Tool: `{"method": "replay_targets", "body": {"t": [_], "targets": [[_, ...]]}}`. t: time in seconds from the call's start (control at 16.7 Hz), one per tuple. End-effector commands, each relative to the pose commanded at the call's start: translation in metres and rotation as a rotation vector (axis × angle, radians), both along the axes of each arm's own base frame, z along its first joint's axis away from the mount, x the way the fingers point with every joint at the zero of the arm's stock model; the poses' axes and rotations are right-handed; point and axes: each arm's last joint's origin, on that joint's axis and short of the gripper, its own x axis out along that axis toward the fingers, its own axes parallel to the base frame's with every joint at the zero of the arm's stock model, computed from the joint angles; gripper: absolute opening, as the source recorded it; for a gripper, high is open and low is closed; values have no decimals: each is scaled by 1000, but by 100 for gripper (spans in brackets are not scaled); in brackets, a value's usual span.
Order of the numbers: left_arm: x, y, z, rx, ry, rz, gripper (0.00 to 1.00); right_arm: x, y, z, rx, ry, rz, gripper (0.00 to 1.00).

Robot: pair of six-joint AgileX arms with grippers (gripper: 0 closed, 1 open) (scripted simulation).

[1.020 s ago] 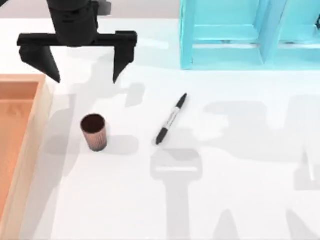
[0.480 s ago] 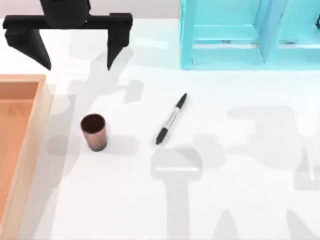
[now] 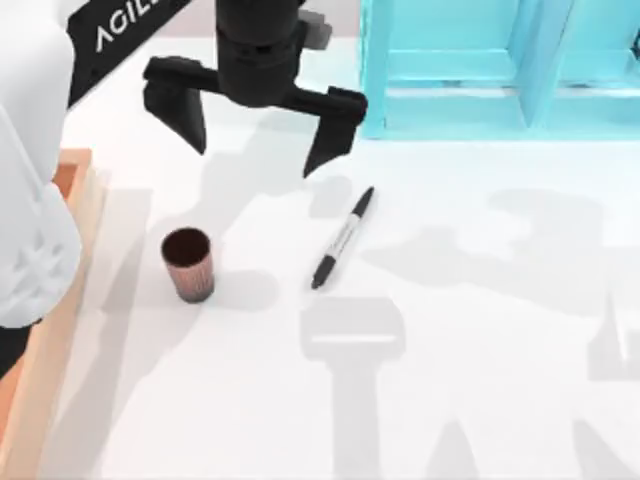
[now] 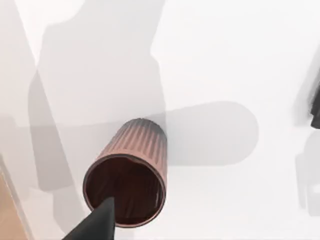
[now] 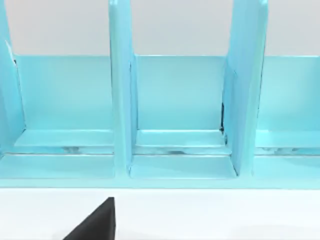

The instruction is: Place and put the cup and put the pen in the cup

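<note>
Two containers and one pen sit on a white table (image 3: 480, 400), seen from above. At the far left edge of the frame lies a shallow wooden tray (image 3: 75, 300), partly covered by the white body of the left arm; what it holds cannot be made out. Just right of it, in the left-centre of the frame, the cup (image 3: 188, 263) stands upright, reddish-brown and ribbed, its dark inside holding nothing. The left wrist view looks down into that cup (image 4: 131, 175) and confirms it holds nothing.

Above it, at upper centre, the left gripper (image 3: 255, 130) hangs over the table with its two black fingers spread wide, released and holding nothing.

Right of the cup and well apart from it, the pen (image 3: 343, 238) lies flat at a slant.

At upper right stands a pale blue rack (image 3: 500, 70) with open compartments, all bare in the right wrist view (image 5: 180, 100); whether the right gripper is released or clenched cannot be told.
</note>
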Motion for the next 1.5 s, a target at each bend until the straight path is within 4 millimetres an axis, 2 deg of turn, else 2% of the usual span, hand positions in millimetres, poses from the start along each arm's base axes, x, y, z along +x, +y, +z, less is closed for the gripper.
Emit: {"method": "replay_targets", "body": {"t": [0.18, 0.3, 0.36, 0.72, 0.9, 1.26, 1.38, 1.5], "targets": [[-2, -56, -53, 48, -27, -135, 100, 0, 0, 0, 0, 0, 0, 100], [-9, -84, -74, 73, -65, -214, 100, 0, 0, 0, 0, 0, 0, 100], [-10, -91, -78, 81, -77, -236, 100, 0, 0, 0, 0, 0, 0, 100], [-9, -91, -84, 83, -77, -239, 100, 0, 0, 0, 0, 0, 0, 100], [-4, -90, -106, 83, -81, -243, 100, 0, 0, 0, 0, 0, 0, 100], [6, -81, -167, 83, -82, -243, 100, 0, 0, 0, 0, 0, 0, 100], [6, -79, -176, 83, -81, -243, 100, 0, 0, 0, 0, 0, 0, 100], [6, -79, -177, 83, -81, -243, 100, 0, 0, 0, 0, 0, 0, 100]]}}
